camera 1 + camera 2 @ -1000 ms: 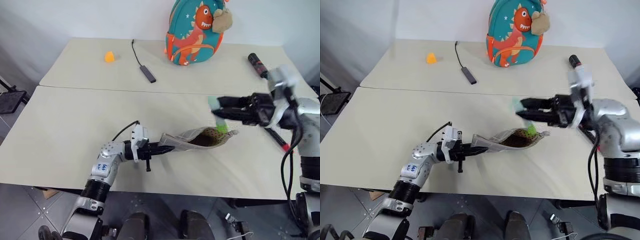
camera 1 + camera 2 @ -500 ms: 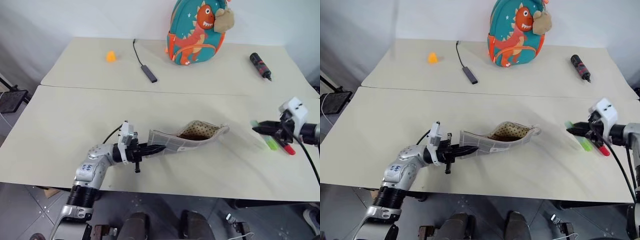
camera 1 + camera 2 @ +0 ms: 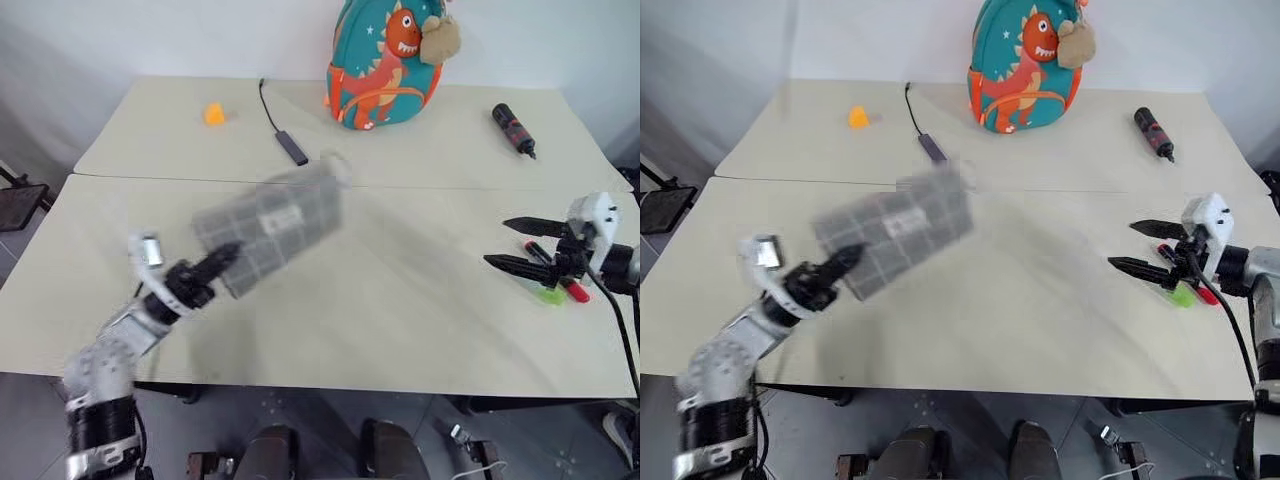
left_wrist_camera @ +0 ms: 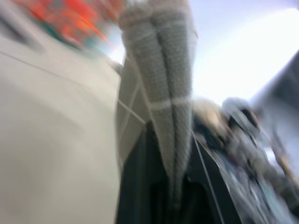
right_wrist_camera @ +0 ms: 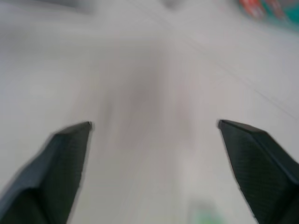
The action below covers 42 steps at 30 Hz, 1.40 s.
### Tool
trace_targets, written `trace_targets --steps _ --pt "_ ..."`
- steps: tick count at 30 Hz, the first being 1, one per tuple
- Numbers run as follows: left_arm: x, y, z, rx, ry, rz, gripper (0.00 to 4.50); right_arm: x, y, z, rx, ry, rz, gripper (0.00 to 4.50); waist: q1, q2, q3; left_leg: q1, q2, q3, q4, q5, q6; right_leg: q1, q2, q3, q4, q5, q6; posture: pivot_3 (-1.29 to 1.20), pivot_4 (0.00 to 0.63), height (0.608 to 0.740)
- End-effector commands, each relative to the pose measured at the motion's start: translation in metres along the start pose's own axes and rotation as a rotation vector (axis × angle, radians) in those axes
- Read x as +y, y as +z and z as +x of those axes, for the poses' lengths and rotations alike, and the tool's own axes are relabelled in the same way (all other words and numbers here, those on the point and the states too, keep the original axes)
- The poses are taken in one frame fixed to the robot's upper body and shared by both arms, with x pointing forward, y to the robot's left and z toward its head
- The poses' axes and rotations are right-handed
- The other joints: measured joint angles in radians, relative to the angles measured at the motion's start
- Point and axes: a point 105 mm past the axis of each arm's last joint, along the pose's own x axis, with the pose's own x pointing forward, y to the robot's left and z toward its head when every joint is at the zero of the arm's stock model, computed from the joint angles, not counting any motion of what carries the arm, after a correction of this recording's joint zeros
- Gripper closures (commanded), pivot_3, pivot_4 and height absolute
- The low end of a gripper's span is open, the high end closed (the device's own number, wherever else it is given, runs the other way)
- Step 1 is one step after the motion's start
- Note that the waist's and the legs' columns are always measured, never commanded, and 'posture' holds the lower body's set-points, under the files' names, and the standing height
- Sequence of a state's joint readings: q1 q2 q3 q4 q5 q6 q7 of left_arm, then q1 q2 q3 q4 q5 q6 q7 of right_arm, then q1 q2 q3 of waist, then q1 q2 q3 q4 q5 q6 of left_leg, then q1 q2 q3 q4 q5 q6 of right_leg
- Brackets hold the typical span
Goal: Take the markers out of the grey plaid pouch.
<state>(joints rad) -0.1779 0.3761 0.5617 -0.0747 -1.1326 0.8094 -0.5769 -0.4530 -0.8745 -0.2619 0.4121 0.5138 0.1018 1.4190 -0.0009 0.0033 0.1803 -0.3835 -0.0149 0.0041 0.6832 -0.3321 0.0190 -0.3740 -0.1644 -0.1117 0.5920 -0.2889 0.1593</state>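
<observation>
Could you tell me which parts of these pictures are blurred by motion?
In the left eye view the grey pouch held by the left gripper is smeared; the left wrist view is smeared throughout; in the right wrist view the table is soft behind the open right gripper.

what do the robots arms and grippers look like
Both arms are silver-grey metal with black joint sections. Each ends in a white wrist block and a gripper of two tapered black fingers: left gripper, right gripper. A black cable runs along the right forearm.
</observation>
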Motion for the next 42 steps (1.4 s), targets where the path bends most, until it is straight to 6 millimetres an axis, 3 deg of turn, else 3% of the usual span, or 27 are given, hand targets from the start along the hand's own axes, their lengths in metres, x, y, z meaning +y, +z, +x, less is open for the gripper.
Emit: trace_targets --steps 1,4,8,11,17,21,23,28,31,34,37,42 --pt "0.009 0.021 -0.026 -0.143 0.162 -0.076 4.50 0.027 0.015 0.011 -0.181 0.080 -0.075 0.02 0.004 0.000 0.000 0.000 0.000 0.000 0.000 0.000 0.000 0.000 0.000 0.000 0.000 0.000 0.000 0.00 0.150 0.740" --pt "0.028 0.038 -0.051 -0.287 0.323 -0.129 4.50 0.056 0.011 0.024 -0.235 0.202 -0.024 0.02 0.019 0.000 0.000 0.000 -0.002 0.000 0.001 0.000 0.000 0.000 -0.001 0.002 0.001 0.001 0.001 0.00 0.150 0.740" --pt "0.047 0.044 -0.078 -0.405 0.483 -0.244 4.50 0.074 0.007 0.036 -0.277 0.232 -0.064 0.02 0.024 0.000 0.000 0.001 -0.002 0.000 0.001 0.000 0.000 -0.001 -0.001 0.004 0.001 0.001 0.001 0.00 0.150 0.740" --pt "0.047 0.041 -0.083 -0.401 0.531 -0.273 3.72 0.075 -0.003 0.033 -0.239 0.235 -0.069 0.00 0.025 0.000 0.000 0.001 -0.003 0.001 0.001 -0.001 0.000 0.000 -0.001 0.005 0.001 0.001 0.001 0.00 0.150 0.740" --pt "0.053 0.051 -0.103 -0.325 0.763 -0.092 1.87 0.064 -0.003 0.027 -0.228 0.185 -0.082 0.00 0.022 0.000 0.000 0.003 -0.006 0.003 0.001 -0.001 0.000 0.000 0.000 0.006 0.001 0.001 0.001 0.00 0.150 0.740" --pt "0.047 0.060 -0.129 0.013 0.954 0.289 0.69 0.061 0.000 0.023 -0.217 0.176 -0.092 0.00 0.013 -0.002 0.000 0.006 -0.005 0.006 -0.001 -0.001 -0.001 0.000 0.001 0.008 0.002 0.000 0.000 0.00 0.150 0.740" --pt "0.042 0.072 -0.140 0.083 0.985 0.406 0.10 0.061 0.001 0.021 -0.210 0.175 -0.088 0.00 0.005 -0.001 0.000 0.007 -0.005 0.007 -0.003 -0.002 -0.003 0.000 0.002 0.009 0.002 -0.001 -0.002 0.00 0.150 0.740" --pt "0.025 0.064 -0.161 0.505 0.765 0.712 0.01 0.061 -0.004 0.016 -0.181 0.181 -0.072 0.00 -0.002 0.000 0.001 0.009 -0.002 0.009 -0.005 -0.004 -0.004 -0.001 0.002 0.009 0.001 -0.002 -0.003 0.00 0.150 0.740" --pt "0.008 0.068 -0.157 0.540 0.543 0.861 0.01 0.061 -0.003 0.014 -0.177 0.187 -0.086 0.00 0.001 0.002 0.002 0.010 -0.001 0.013 -0.008 -0.004 -0.004 -0.002 0.002 0.010 -0.001 -0.002 -0.005 0.00 0.150 0.740" --pt "-0.012 0.053 -0.135 0.584 0.231 0.959 0.01 0.060 -0.006 0.009 -0.152 0.195 -0.100 0.00 0.003 0.003 0.002 0.011 0.005 0.014 -0.008 -0.005 -0.005 -0.002 0.002 0.008 -0.002 -0.003 -0.007 0.00 0.150 0.740" --pt "-0.018 0.037 -0.104 0.628 0.022 1.048 0.01 0.062 -0.017 0.003 -0.090 0.221 -0.132 0.00 0.007 0.003 0.002 0.011 0.005 0.015 -0.007 -0.006 -0.004 -0.002 0.002 0.008 -0.002 -0.003 -0.007 0.00 0.150 0.740" --pt "-0.012 0.020 -0.075 0.614 -0.113 1.070 0.01 0.068 -0.019 0.007 -0.097 0.228 -0.149 0.00 -0.003 0.004 0.003 0.011 0.006 0.022 -0.007 -0.006 -0.003 -0.002 0.003 0.008 0.002 -0.003 -0.006 0.00 0.150 0.740"
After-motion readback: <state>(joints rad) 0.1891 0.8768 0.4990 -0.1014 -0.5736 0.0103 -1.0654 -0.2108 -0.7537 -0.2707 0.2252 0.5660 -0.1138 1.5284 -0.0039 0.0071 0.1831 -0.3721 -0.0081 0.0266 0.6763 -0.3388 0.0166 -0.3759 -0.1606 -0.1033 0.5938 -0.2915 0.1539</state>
